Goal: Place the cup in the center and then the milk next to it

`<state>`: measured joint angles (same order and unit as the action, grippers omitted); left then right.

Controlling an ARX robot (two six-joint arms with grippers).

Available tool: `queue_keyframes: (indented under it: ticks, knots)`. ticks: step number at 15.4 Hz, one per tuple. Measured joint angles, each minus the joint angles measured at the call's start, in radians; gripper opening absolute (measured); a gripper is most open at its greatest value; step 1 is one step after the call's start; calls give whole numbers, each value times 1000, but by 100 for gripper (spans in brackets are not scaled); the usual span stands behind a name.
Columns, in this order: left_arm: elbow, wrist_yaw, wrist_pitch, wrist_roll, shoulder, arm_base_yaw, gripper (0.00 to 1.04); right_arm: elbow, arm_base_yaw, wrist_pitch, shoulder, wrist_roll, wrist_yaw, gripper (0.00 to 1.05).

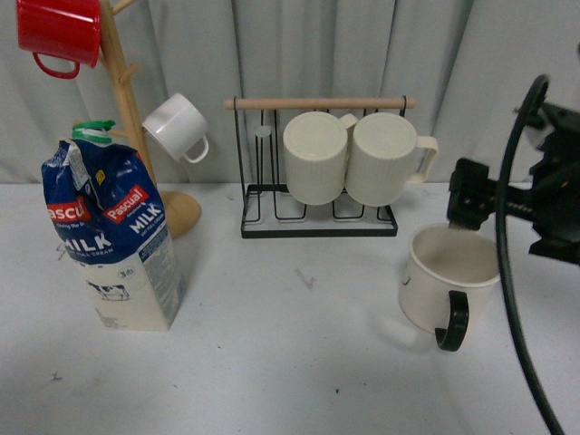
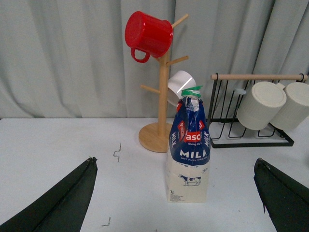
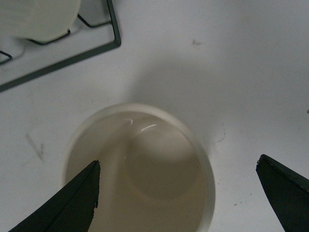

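The cup [image 1: 444, 283], a smooth cream mug with a black loop handle [image 1: 453, 322], stands upright on the white table at the right. My right gripper [image 1: 476, 213] hangs just above its far rim, open. In the right wrist view the cup [image 3: 145, 169] is seen from above and empty, one finger [image 3: 72, 203] over its inside and the other outside the rim; the right gripper [image 3: 177, 164] holds nothing. The milk carton [image 1: 113, 240] stands upright at the left. It faces my open, empty left gripper [image 2: 175, 162] and is apart from it [image 2: 189, 150]. The center [image 1: 294, 317] is bare tabletop between carton and cup, with a small dark mark [image 1: 306, 279].
A wooden mug tree [image 1: 122, 100] behind the carton carries a red mug [image 1: 59, 32] and a small white mug [image 1: 177, 127]. A black wire rack [image 1: 317, 222] at the back holds two ribbed cream mugs [image 1: 315, 156]. A black cable [image 1: 507, 299] hangs by the right arm.
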<state>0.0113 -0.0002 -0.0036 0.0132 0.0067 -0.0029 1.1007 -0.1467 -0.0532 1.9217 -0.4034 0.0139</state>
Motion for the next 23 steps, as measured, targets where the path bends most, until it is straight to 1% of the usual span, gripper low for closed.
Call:
queue_keyframes:
  ticks: [4,6,8,9,10,14,15,18,21,23]
  knots:
    - [0,0,0,0,0,0,98,46,-43,-45,82,-16,-16,98]
    - [0,0,0,0,0,0,98,45,-43,-44,86,-18,-16,98]
    - [0,0,0,0,0,0,98,18,-33,-38,88,-27,-46,96]
    - [0,0,0,0,0,0,98,10,-25,-37,88,-27,-56,86]
    - [0,0,0,0,0,0,98,3,0,-29,88,-26,-68,55]
    - [0,0,0,0,0,0,98,3,9,-31,78,-24,-69,11]
    - [0,0,0,0,0,0,98,5,9,-37,73,-19,-67,3]
    - [0,0,0,0,0,0,98,58,-46,-84,37,-24,-58,3]
    - [0,0,0,0,0,0,98,137,-134,-138,37,-25,-56,3]
    - [0,0,0,0,0,0,98,164,-164,-148,61,-23,-64,3]
